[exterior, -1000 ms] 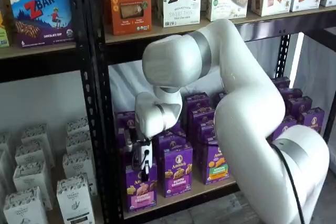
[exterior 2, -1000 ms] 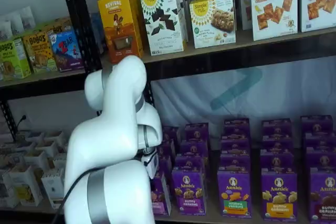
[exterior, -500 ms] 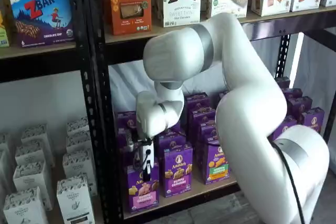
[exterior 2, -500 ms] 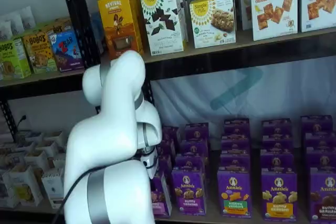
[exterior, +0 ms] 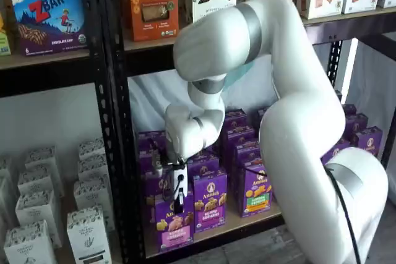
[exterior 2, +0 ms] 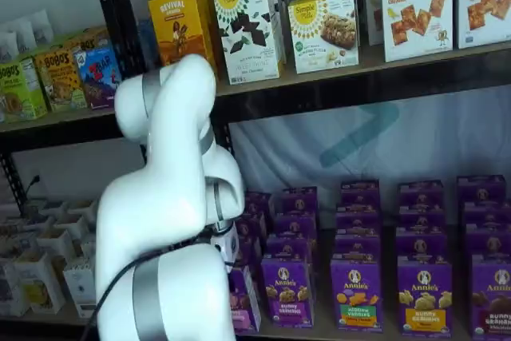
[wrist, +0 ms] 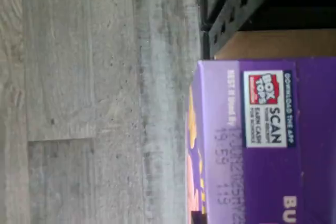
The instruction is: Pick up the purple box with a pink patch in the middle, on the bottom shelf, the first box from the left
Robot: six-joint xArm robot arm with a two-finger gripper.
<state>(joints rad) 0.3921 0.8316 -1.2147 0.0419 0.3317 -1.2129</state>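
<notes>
The purple box (exterior: 174, 222), with a pink panel low on its front, is held just above the left end of the bottom shelf (exterior: 253, 217). My gripper (exterior: 177, 191) comes down on its top, and the black fingers (exterior: 179, 200) are closed on it. In a shelf view the box (exterior 2: 243, 299) shows partly behind my arm, and the fingers are hidden there. The wrist view shows the box's purple top (wrist: 262, 145) with a Box Tops label. Its front edge reaches slightly past the black front rail (wrist: 206, 45) over the grey floor.
A purple Bunny Grahams carton (exterior: 210, 200) stands right beside the held box, then a purple carton with a green-and-orange panel (exterior: 254, 191). More purple cartons stand in rows behind. A black perforated upright (exterior: 115, 153) is close on the left, with white cartons (exterior: 86, 230) beyond it.
My gripper and the purple box have shifted together a little to the right and towards the shelf's front. My upper arm has risen.
</notes>
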